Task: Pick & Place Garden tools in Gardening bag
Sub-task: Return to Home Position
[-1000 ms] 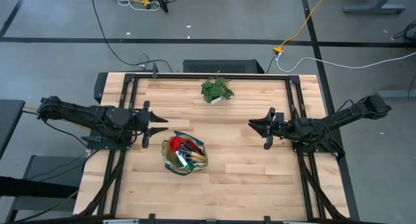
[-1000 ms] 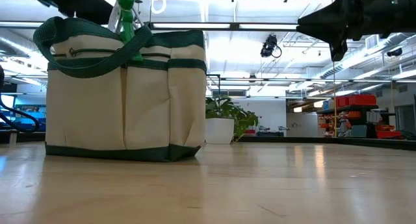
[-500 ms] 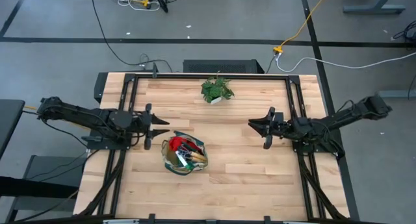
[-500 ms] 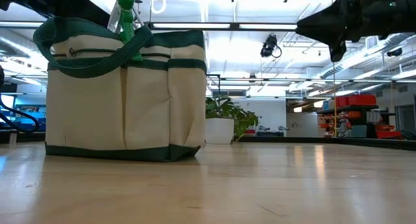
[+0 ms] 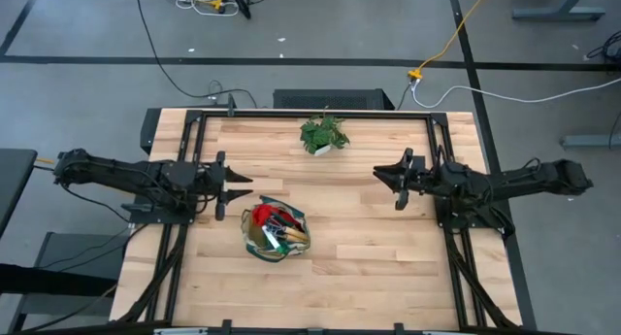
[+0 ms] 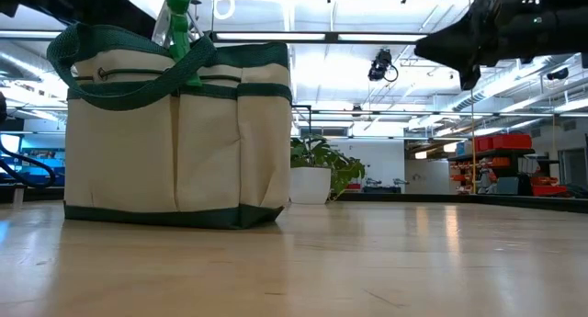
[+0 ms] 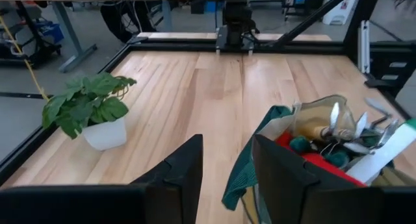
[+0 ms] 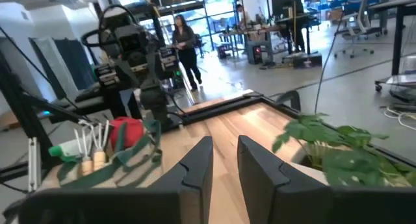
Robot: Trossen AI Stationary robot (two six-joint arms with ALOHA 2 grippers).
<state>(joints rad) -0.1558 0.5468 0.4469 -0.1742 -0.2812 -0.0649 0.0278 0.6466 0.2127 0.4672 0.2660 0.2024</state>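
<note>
L gripper (image 7: 227, 141): fingers parted a bit, nothing btwn them; hung above the table.
R gripper (image 8: 225, 141): fingers only narrowly parted, empty; raised, tips pointed across at the L fingers, well apart.
Bag (image 6: 175, 142): upright on the table, near the L fingertips, just ahead, lower and off to one side; far across from the R fingers.
Tools: all looked to be in the bag: gloves (image 5: 267, 217), rake (image 7: 338, 120), and a green piece (image 6: 179, 23) that poked up past the rim. None seen loose on the table.
Step, prob.: arms heading to rest, job seemed done.
Risk 1: a low or wide L swing could've caught the bag handle (image 6: 129, 92) or the green piece, both of which stood proud of the rim close to the fingers. Possible result: bag tipped, tools spilled.
Risk 2: the rake tines sat loose at the top; any knock to the soft bag might've shaken one out.
Risk 3: the plant (image 5: 323, 134) stood ahead of the R fingers, to one side; a wide R sweep could've clipped the leaves or pot.
Risk 4: arm-to-arm contact looked unlikely w/ that gap.
</note>
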